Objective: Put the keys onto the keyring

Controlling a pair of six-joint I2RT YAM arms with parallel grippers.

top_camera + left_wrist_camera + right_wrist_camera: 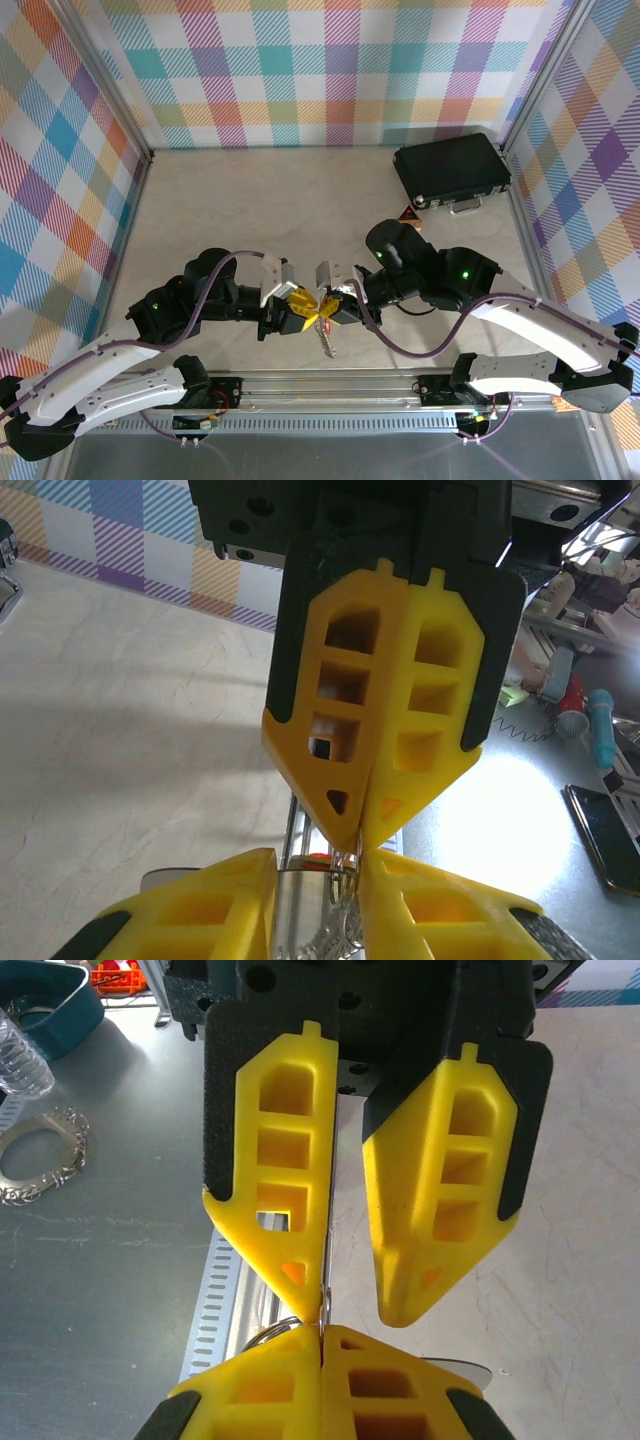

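Keyring at the near edge of the table (250, 200), dangling below where my two grippers meet

My right gripper is pressed together on a thin silvery wire that I take for the keyring (326, 340). My left gripper has its fingers apart, one of them just beside that wire. A sliver of the red key (318, 858) shows under my right tips. Both look light, stiff and slick, apt to swing or twist, so I'd hold the loop's plain curve and take the key by its plastic head
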